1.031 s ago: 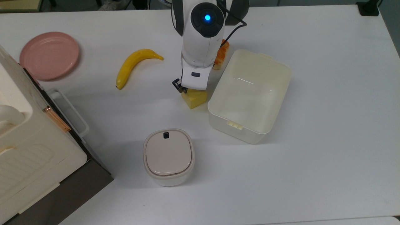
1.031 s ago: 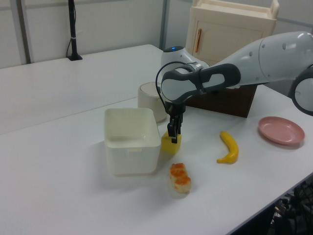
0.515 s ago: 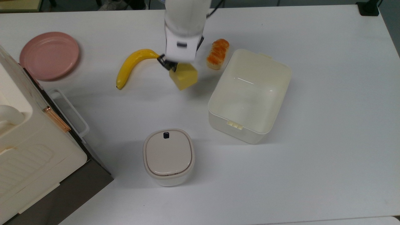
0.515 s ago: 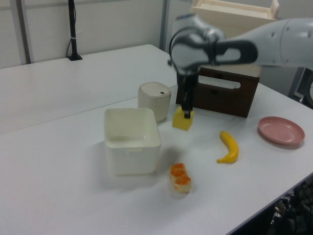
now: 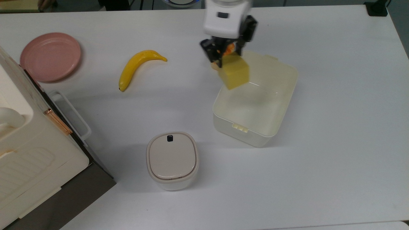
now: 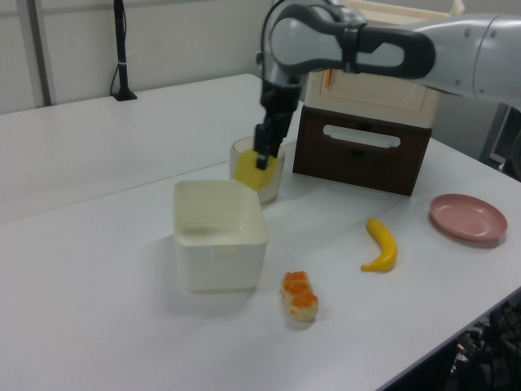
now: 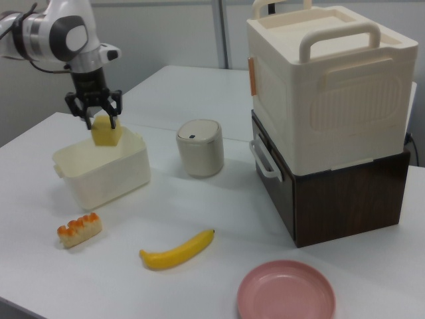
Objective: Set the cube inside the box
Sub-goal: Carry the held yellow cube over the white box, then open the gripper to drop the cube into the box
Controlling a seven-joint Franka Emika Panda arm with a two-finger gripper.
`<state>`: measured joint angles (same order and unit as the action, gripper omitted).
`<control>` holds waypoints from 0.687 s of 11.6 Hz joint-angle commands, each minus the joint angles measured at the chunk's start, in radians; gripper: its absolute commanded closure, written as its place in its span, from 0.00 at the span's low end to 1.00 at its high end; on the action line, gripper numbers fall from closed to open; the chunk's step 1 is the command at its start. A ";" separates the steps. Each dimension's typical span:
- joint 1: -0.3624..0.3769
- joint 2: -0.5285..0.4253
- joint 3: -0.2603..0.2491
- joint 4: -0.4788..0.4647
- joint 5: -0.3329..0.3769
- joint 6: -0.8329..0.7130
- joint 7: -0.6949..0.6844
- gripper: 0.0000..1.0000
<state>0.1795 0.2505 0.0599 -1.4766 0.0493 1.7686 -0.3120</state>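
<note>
Since half a second ago I've swung my gripper [image 5: 225, 53] from near the banana [image 5: 138, 66] over to the box [image 5: 274, 126], fingers opening around the cube [image 5: 235, 74], which hangs in the air over the box's near rim. Below me is a plain white table [image 5: 335, 127]. The bread roll [image 7: 79, 229] lies just beside the box. Well off from my gripper sit the lidded bin [image 5: 172, 159], pink plate [image 5: 50, 56] and big cream appliance [image 7: 329, 86].
</note>
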 commanded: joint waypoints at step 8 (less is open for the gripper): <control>-0.086 -0.118 -0.008 -0.004 -0.094 -0.121 0.384 0.00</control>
<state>0.1642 0.2275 0.0522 -1.4439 -0.0197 1.7079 -0.0435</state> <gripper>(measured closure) 0.000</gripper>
